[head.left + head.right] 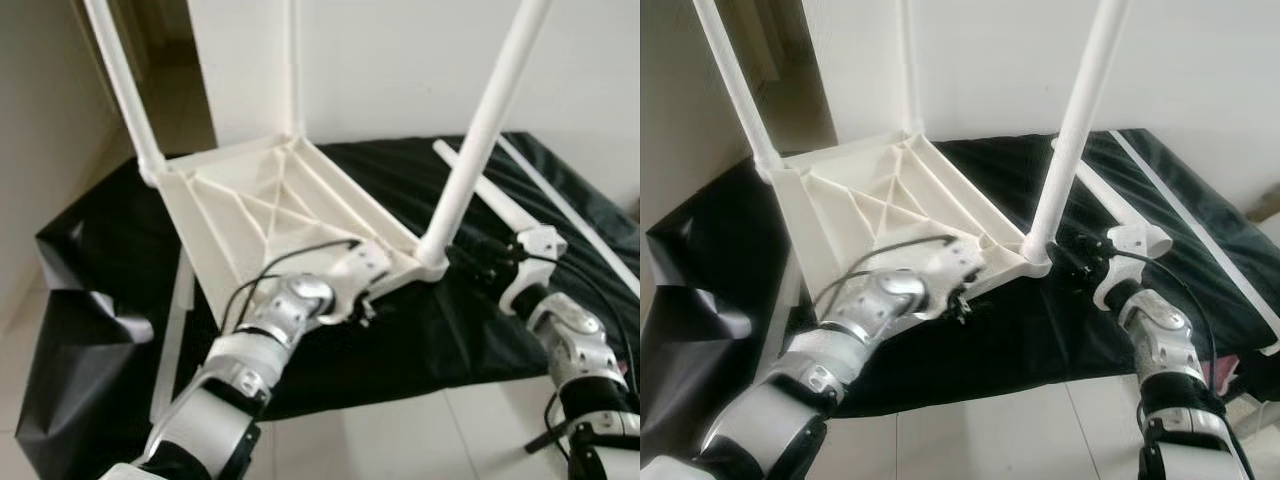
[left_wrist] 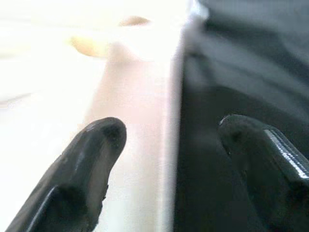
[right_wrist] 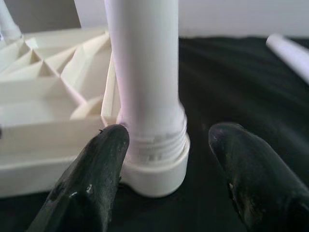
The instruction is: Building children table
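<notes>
White wall [image 1: 400, 60] behind, pale tiled floor [image 1: 420, 440] below, a black sheet [image 1: 90, 300] spread across a table.

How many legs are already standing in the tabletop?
3: one leg at the left corner, one at the far corner, one at the near right corner by the right gripper. A fourth socket may be hidden.
</notes>
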Motion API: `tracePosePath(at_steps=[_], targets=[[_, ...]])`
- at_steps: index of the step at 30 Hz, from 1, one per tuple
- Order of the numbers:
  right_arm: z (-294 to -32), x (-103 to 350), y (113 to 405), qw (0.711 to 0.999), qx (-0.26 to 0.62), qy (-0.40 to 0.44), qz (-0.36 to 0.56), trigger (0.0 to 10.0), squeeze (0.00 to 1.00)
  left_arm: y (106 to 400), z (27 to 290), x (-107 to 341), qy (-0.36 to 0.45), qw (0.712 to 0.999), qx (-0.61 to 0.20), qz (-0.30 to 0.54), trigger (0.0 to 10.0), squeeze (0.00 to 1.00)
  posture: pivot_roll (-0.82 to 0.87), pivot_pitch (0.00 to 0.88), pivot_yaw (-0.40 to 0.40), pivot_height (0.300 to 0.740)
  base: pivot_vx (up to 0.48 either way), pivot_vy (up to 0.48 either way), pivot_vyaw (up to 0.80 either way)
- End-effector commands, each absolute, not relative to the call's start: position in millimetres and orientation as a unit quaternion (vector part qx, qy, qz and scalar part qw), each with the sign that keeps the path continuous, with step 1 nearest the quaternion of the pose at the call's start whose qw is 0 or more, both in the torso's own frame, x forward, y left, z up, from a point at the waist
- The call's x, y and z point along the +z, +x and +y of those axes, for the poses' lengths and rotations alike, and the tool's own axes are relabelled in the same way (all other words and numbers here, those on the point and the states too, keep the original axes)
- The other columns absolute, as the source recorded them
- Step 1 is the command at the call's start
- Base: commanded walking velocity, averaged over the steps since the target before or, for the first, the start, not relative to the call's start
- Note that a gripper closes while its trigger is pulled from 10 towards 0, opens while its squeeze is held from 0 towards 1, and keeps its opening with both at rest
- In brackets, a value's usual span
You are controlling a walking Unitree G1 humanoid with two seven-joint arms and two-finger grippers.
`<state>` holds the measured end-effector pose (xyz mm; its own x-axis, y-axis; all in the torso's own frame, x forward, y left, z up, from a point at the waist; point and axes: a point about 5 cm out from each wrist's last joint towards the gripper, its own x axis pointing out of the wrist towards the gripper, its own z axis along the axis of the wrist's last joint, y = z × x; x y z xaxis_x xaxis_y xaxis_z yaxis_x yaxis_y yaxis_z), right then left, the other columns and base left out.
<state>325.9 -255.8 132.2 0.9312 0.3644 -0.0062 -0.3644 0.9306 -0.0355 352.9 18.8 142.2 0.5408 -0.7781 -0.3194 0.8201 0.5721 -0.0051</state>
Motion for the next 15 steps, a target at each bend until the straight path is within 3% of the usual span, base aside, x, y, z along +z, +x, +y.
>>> tracePosePath(at_steps=[1,9,15], targets=[[-253.7,131.0,325.6,0.982,0.187,-0.013,0.001,10.0,0.00,357.3,20.8,144.7,0.053,0.898,-0.412,0.144,10.0,0.00,0.01,0.000,0.041,0.740,0.000,0.000,0.00],[-248.7,125.0,311.8,0.979,0.203,0.006,0.010,10.0,0.00,359.0,18.5,135.0,0.096,0.903,-0.392,0.148,10.0,0.00,0.02,0.000,0.028,0.740,0.000,0.000,0.00],[-246.8,123.9,308.2,0.979,0.205,0.009,0.011,10.0,0.00,355.2,11.3,136.1,0.085,0.894,-0.414,0.146,10.0,0.00,0.02,0.000,0.015,0.740,0.000,0.000,0.00]])
